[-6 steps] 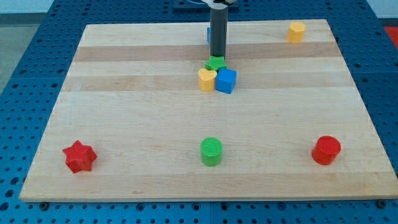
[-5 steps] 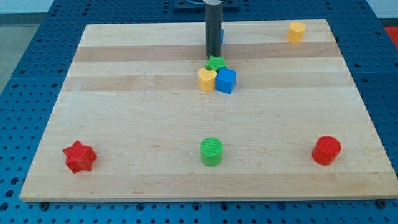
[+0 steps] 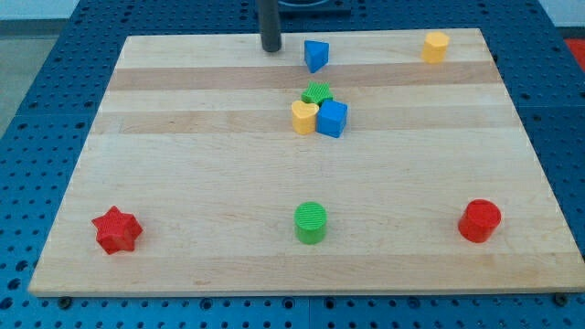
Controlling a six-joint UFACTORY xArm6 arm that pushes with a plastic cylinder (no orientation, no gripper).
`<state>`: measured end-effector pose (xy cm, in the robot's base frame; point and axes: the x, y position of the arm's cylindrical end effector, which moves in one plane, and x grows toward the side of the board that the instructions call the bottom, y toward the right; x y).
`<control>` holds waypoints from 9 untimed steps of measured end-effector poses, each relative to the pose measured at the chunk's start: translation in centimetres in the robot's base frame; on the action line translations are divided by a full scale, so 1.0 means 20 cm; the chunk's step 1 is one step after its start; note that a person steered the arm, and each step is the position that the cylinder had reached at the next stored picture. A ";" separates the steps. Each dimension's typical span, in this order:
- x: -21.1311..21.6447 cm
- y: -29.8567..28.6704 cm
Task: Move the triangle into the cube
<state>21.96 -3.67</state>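
Our rod carries no jaws and holds nothing; my tip (image 3: 271,48) rests left of the blue triangle block (image 3: 316,55); the blue cube block (image 3: 333,119) sits well below.

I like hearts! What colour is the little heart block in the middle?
Yellow. The small yellow heart block shows best in the camera view, touching the blue cube.

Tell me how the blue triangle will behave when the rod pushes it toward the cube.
The blue triangle sits flat on smooth wood, so it will probably slide, not roll. Its angled sides may let it twist if my tip, now to its left in the view, strikes off-centre. It looks small and rigid, so likely light. The green block lies behind the blue cube.
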 end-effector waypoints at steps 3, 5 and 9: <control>0.12 0.17; 0.22 0.16; 0.37 0.36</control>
<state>29.40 3.50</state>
